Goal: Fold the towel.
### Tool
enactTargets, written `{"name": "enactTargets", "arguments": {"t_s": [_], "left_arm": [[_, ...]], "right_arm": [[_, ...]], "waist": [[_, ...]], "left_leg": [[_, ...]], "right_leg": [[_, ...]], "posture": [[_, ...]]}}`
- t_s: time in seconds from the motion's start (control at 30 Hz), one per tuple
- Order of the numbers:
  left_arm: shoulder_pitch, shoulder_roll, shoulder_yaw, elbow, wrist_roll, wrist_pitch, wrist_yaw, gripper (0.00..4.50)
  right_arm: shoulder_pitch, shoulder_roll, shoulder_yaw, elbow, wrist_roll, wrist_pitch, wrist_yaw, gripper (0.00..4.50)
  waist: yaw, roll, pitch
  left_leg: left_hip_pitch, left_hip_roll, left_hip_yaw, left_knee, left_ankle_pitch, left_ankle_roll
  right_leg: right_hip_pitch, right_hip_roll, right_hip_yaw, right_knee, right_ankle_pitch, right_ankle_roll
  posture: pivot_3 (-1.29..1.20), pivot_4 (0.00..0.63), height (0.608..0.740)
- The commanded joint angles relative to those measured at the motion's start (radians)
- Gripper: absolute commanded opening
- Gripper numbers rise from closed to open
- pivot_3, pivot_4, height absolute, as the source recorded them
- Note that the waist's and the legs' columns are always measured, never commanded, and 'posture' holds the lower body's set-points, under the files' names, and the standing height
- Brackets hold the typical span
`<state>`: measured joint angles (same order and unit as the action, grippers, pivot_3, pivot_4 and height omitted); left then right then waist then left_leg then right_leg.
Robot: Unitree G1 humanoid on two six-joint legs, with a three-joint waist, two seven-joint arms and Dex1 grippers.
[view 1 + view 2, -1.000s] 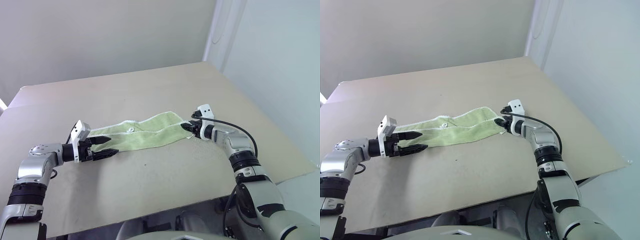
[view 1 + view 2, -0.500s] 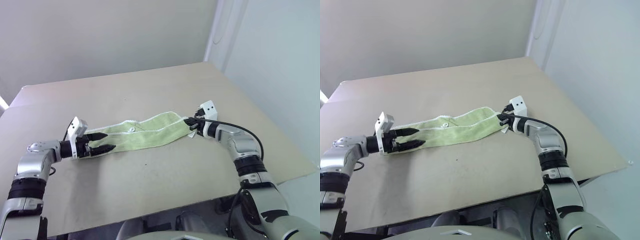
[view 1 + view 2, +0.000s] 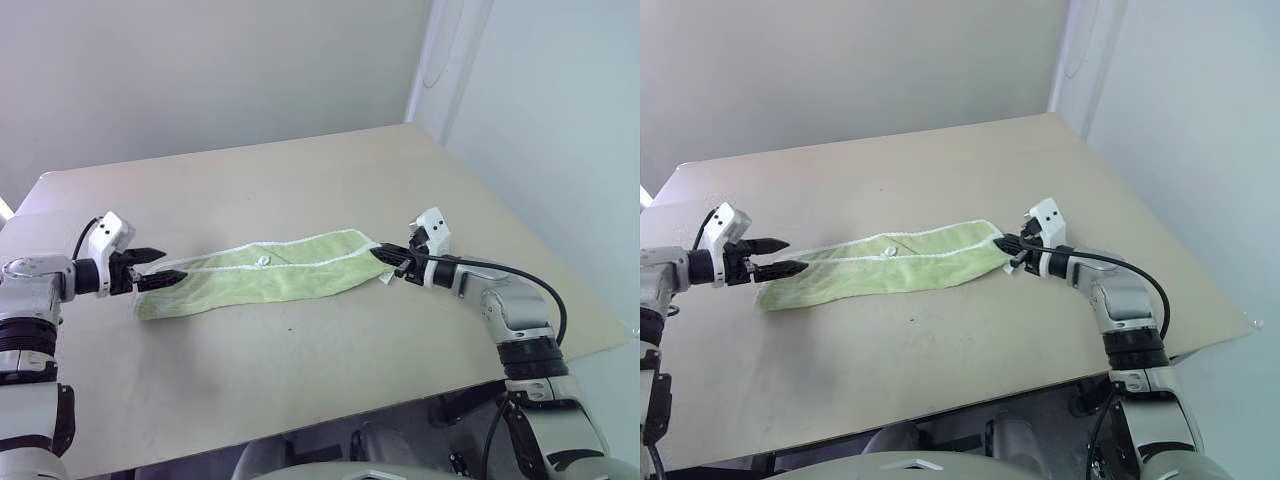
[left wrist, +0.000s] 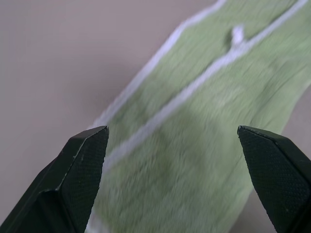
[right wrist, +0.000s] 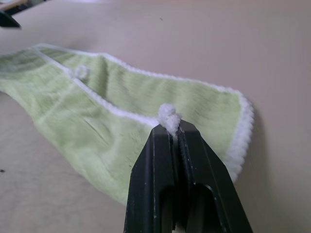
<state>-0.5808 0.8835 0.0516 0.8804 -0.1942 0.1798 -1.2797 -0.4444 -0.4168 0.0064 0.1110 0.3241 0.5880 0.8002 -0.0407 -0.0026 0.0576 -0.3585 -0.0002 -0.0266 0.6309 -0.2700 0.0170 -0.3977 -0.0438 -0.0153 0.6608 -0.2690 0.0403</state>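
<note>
The towel is a light green strip with whitish edges, lying lengthwise across the table, its small white label loop facing up. My right gripper is shut on the stitched corner of the towel's right end and holds that end a little off the table. At the towel's left end my left gripper stands open, its fingertips just over the cloth. In the left wrist view the two fingers stand wide apart with the towel between and beyond them.
The beige table has bare room on all sides of the towel. Its right edge runs close behind my right arm, and its front edge lies near me. A plain wall stands beyond the far edge.
My left gripper, still open, has drawn leftward to the towel's left end. The right gripper has pulled the right end back toward me and slightly up, stretching the towel straighter.
</note>
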Motion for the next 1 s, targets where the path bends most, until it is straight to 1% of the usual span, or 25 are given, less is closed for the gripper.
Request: {"name": "enactTargets", "arguments": {"t_s": [0.03, 0.13, 0.33, 0.6, 0.7, 0.83, 0.87, 0.9, 1.0], "left_arm": [[-0.057, 0.015, 0.007, 0.073, 0.037, -0.055, 0.028, 4.50], [-0.076, -0.001, -0.006, 0.147, 0.076, -0.082, 0.071, 4.50], [-0.118, -0.054, -0.013, 0.244, 0.110, -0.015, 0.100, 4.50], [-0.145, -0.133, 0.002, 0.285, 0.103, 0.031, 0.120, 4.50], [-0.132, -0.139, -0.002, 0.258, 0.104, 0.030, 0.085, 3.88], [-0.132, -0.128, 0.016, 0.258, 0.091, 0.047, 0.060, 2.50], [-0.133, -0.124, 0.020, 0.259, 0.089, 0.048, 0.058, 2.23], [-0.134, -0.121, 0.021, 0.257, 0.090, 0.043, 0.061, 1.74], [-0.137, -0.115, 0.022, 0.247, 0.096, 0.017, 0.078, 0.66]], "right_arm": [[-0.003, 0.014, -0.014, -0.048, 0.018, -0.002, -0.028, 0.03], [0.006, 0.018, -0.016, -0.052, 0.020, -0.003, -0.043, 0.03], [0.014, 0.013, -0.024, -0.060, 0.026, -0.002, -0.065, 0.03], [0.011, 0.006, -0.031, -0.055, 0.027, -0.006, -0.090, 0.03], [0.013, 0.001, -0.032, -0.055, 0.028, -0.005, -0.094, 0.00], [0.018, -0.001, -0.035, -0.053, 0.027, -0.006, -0.101, 0.00], [0.019, -0.001, -0.035, -0.051, 0.026, -0.007, -0.103, 0.00], [0.021, 0.000, -0.036, -0.050, 0.026, -0.008, -0.106, 0.00], [0.025, 0.002, -0.035, -0.049, 0.024, -0.009, -0.111, 0.00]], "waist": [[0.002, -0.003, 0.001], [0.004, -0.004, 0.001], [0.010, -0.005, 0.001], [0.025, -0.005, 0.001], [0.028, -0.005, 0.001], [0.027, -0.005, 0.001], [0.027, -0.005, 0.001], [0.027, -0.005, 0.001], [0.026, -0.005, 0.001]], "left_leg": [[0.000, 0.001, 0.000, 0.000, 0.000, 0.000], [0.000, 0.000, 0.000, 0.000, 0.000, 0.000], [-0.001, 0.000, 0.000, 0.000, 0.000, 0.000], [0.000, 0.000, 0.000, 0.001, 0.000, 0.000], [0.000, -0.001, 0.000, 0.001, 0.000, 0.000], [0.000, -0.001, 0.000, 0.001, 0.000, 0.000], [0.000, -0.001, 0.000, 0.001, 0.000, 0.000], [0.000, -0.001, 0.000, 0.001, 0.000, 0.000], [0.000, -0.001, 0.000, 0.001, 0.000, 0.000]], "right_leg": [[0.000, 0.000, 0.000, 0.000, 0.000, 0.000], [0.000, -0.001, 0.000, 0.000, 0.000, 0.000], [0.000, -0.002, 0.000, 0.000, 0.000, 0.000], [0.000, -0.001, 0.000, 0.001, 0.000, 0.000], [0.000, -0.001, 0.000, 0.001, 0.000, 0.000], [0.000, -0.002, 0.000, 0.001, 0.000, 0.000], [0.000, -0.002, 0.000, 0.001, 0.000, 0.000], [0.000, -0.001, 0.000, 0.001, 0.000, 0.000], [0.000, -0.001, 0.000, 0.001, 0.000, 0.000]], "posture": [[0.00, 0.000, 0.740], [0.00, 0.000, 0.740], [0.00, 0.000, 0.740], [0.00, 0.000, 0.740], [0.00, 0.000, 0.740], [0.00, 0.000, 0.740], [0.00, 0.000, 0.740], [0.00, 0.000, 0.740], [0.00, 0.000, 0.740]]}}
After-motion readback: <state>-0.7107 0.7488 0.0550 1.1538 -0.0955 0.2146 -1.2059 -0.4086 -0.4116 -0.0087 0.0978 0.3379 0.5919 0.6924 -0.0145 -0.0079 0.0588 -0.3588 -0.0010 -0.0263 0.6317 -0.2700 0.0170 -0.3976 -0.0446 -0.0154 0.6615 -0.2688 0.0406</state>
